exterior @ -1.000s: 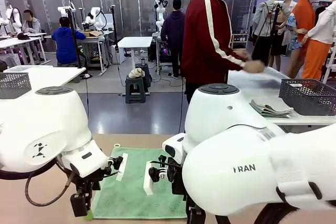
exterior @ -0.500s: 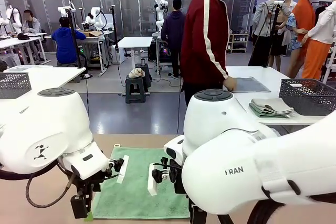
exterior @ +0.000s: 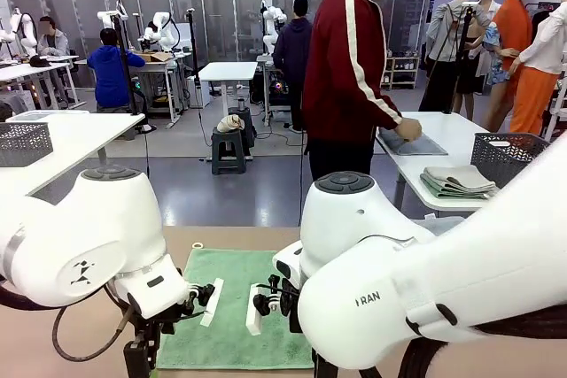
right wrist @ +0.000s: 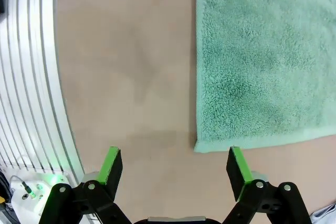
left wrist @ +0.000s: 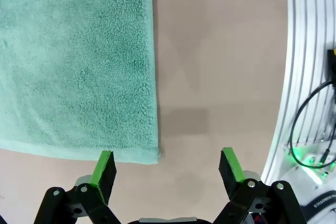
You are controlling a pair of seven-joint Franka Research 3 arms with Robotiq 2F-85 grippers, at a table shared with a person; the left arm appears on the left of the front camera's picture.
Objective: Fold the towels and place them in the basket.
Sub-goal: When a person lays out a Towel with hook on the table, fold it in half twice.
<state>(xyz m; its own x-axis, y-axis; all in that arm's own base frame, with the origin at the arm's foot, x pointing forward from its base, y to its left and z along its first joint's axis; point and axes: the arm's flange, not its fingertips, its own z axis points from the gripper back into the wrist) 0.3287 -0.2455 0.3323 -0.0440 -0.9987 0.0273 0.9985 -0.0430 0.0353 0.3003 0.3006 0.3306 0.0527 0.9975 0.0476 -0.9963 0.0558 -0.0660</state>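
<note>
Arms are sinking lower; left gripper [left wrist: 167,157] and right gripper [right wrist: 173,153], wide open, are framing green towel [left wrist: 73,61] corners between fingers.

You have bright, even overhead light in the front view. The white arm shells [exterior: 106,227] close to the lens come out pale with little shading, and the glossy floor [exterior: 239,192] at mid-frame carries soft reflections. In both wrist views the towel [left wrist: 79,61] pile is crisp, and the table [left wrist: 210,51] shows only faint, soft-edged shadows, with a darker patch near centre. Wide-angle bowing curves the ribbed rail [left wrist: 304,51] along the right edge of the left wrist view and the left edge of the right one. A green glow [left wrist: 294,156] sits low beside it.
</note>
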